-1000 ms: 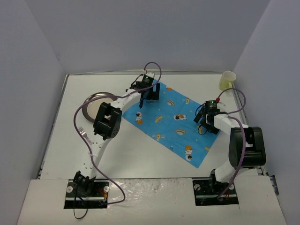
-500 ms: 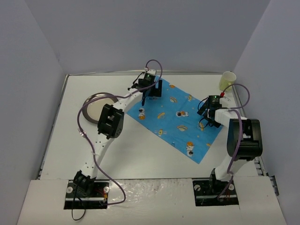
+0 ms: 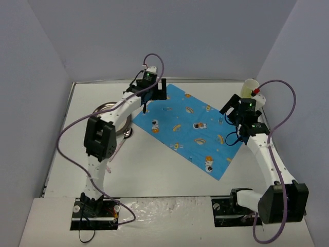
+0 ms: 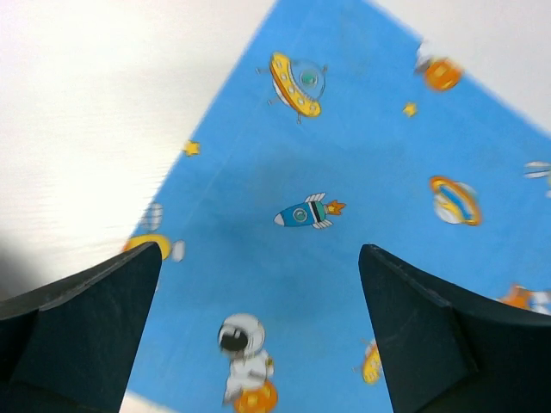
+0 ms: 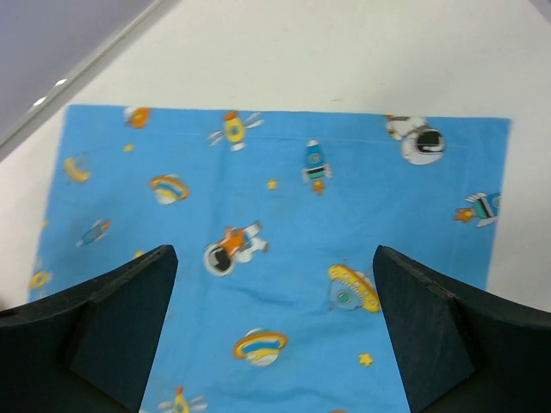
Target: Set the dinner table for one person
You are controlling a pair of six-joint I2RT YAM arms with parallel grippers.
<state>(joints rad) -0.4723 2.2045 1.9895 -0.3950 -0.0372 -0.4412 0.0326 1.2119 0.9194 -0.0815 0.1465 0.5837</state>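
The blue astronaut-print cloth (image 3: 193, 128) lies flat and spread out on the white dinner table (image 3: 164, 177). My left gripper (image 3: 154, 96) hovers open and empty over the cloth's far left edge. In the left wrist view the gripper (image 4: 258, 335) has its jaws wide apart above the cloth (image 4: 344, 215), with bare table (image 4: 103, 103) to the left. My right gripper (image 3: 232, 115) hovers open and empty over the cloth's right edge. In the right wrist view the gripper (image 5: 275, 335) is spread wide over the cloth (image 5: 284, 224).
A round metal plate (image 3: 107, 110) sits at the left, partly hidden by the left arm. A pale yellow cup (image 3: 250, 87) stands at the far right corner, just behind the right wrist. Grey walls enclose the table on three sides.
The cloth shifted toward the far side and now lies flatter. Both grippers have risen off its edges, the left moving far-left, the right moving right toward the cup.
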